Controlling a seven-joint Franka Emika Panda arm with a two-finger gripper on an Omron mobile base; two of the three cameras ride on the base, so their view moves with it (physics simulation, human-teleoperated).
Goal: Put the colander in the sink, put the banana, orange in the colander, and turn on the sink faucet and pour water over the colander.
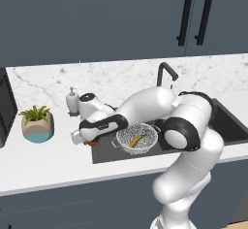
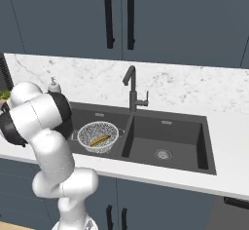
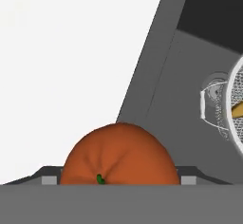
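Sink (image 2: 185,126), a dark grey double-basin unit, is set into the white marbled worktop (image 1: 43,155) below a row of dark cabinet doors (image 2: 63,14) with black vertical handles. The sink faucet (image 2: 131,90), dark and tall with a squared gooseneck spout, rises from the back edge of the sink at the divider between the two basins; a small lever projects from its side. The white arm (image 1: 145,107) reaches low and to the left across the sink's left basin toward the worktop edge. The colander (image 2: 97,136), a round perforated metal bowl with small side handles, rests in that left basin, while the right basin shows a round steel drain (image 2: 163,153). The banana (image 2: 99,140) lies inside the colander, yellow and slightly curved. A small potted plant (image 1: 37,123) in a tan and blue pot stands on the worktop well left of the sink, and a white soap dispenser (image 1: 72,99) stands behind the sink's left corner. The orange (image 3: 119,155) is held in the gripper over the sink's left rim, outside the colander; in the hand view it lies close to the camera with its stem spot facing the lens. The gripper (image 1: 86,141) hangs low over the orange, its fingers on either side of the fruit and clamped on it.
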